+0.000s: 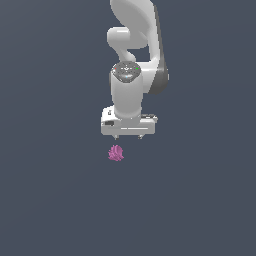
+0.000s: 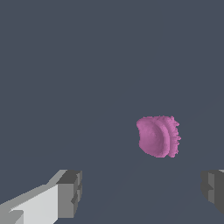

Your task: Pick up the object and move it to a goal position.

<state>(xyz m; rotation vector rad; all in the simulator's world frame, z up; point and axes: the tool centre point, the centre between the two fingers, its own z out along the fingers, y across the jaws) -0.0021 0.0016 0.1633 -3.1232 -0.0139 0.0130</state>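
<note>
We see only a flat, even slate-blue backdrop (image 1: pixel 50 200) filling both views. We find no seam between floor and wall, no furniture, no window. The light looks soft and casts no clear shadows.

Object (image 1: pixel 116 153): small magenta-pink lumpy blob, irregular outline. Exterior view: just below frame centre, slightly left, on plain dark grey ground. Wrist view (image 2: pixel 158 136): right of centre, smooth domed side, frilled ridged edge opposite.
</note>
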